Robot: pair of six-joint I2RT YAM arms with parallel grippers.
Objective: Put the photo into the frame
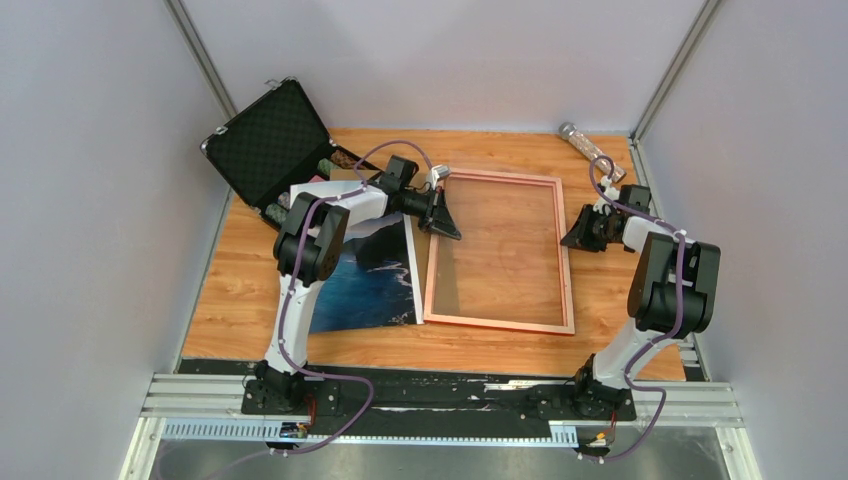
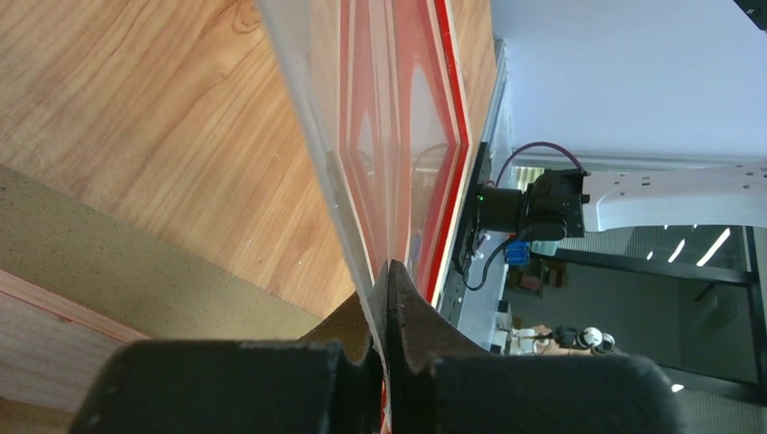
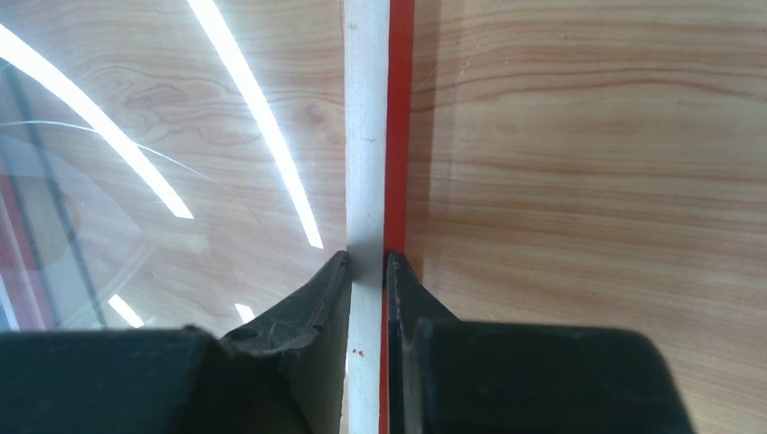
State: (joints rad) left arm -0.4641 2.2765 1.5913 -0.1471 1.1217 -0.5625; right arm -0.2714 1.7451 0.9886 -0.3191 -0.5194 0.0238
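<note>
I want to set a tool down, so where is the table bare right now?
Bare wood: the near strip between the frame and the black front rail, and the far strip behind the frame. Crowded: far left, with the case, photo and left arm.

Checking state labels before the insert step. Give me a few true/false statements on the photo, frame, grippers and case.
1. The photo already sits inside the frame. False: it lies picture-up on the table, to the left of the frame.
2. The left gripper and the right gripper each pinch an edge of the frame. True.
3. The black case is closed. False: its lid stands open, at the far left.
4. The frame's pinkish-copper face is up. True.
</note>
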